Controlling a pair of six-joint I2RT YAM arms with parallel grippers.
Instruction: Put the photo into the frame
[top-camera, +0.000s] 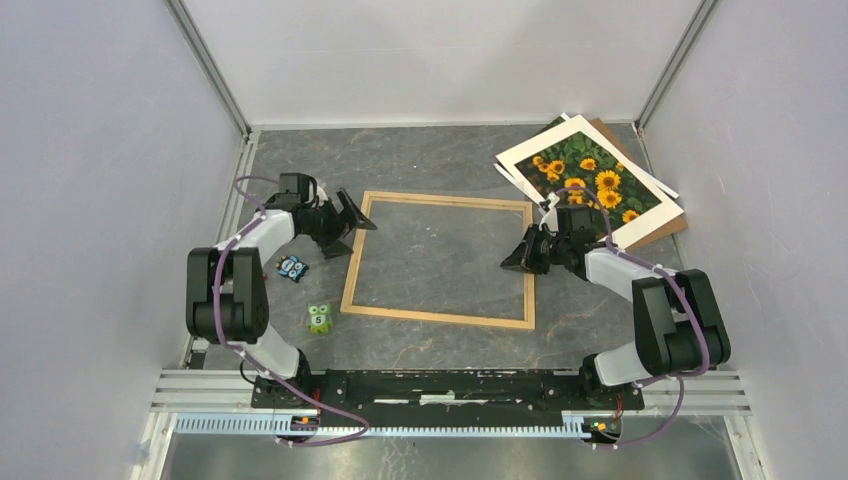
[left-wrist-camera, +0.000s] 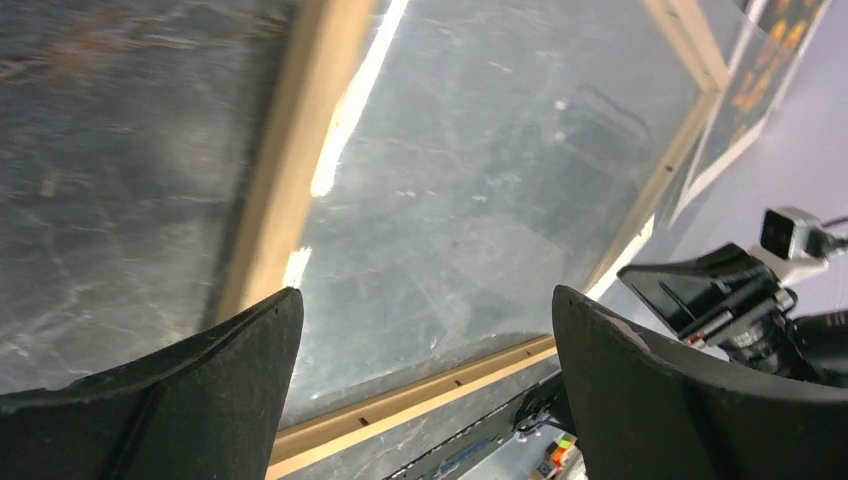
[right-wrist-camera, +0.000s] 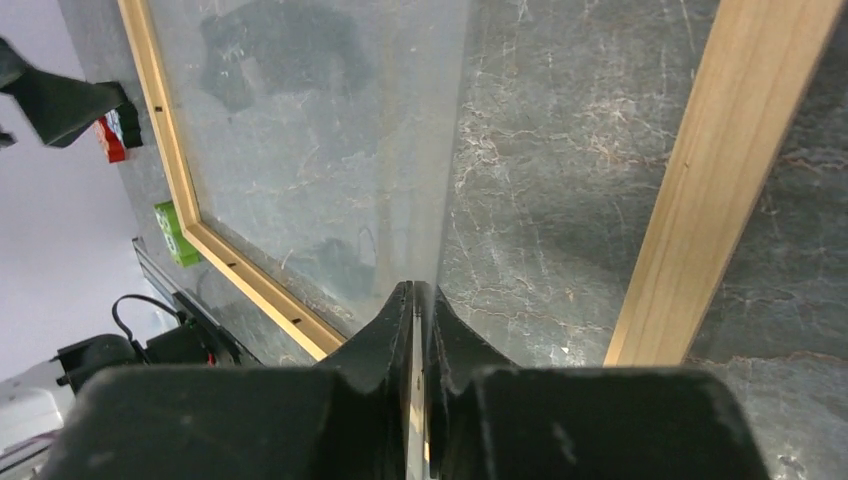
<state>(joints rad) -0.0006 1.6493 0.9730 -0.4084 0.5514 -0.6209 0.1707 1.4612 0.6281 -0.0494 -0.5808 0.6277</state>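
Photo (top-camera: 590, 178) lies face-up in the table's far right corner, at 1 o'clock from the right gripper (top-camera: 513, 259), whose jaws pinch narrowly on a clear sheet (right-wrist-camera: 300, 150) inside the frame (top-camera: 440, 317). The left gripper (top-camera: 355, 222), spread wide, sits much farther from the print.

The frame (top-camera: 440, 317) fills the middle of the table (top-camera: 440, 160), with a clear pane (right-wrist-camera: 300, 150) over most of its opening. The right gripper (right-wrist-camera: 415, 290) pinches the pane's right edge. The left gripper (left-wrist-camera: 425, 295), jaws wide, crowds the frame's far left corner. A blue toy (top-camera: 291, 267) and a green toy (top-camera: 320, 318) block the left edge, and the photo (top-camera: 585, 178) blocks the far right corner. A bare strip runs along the far edge.
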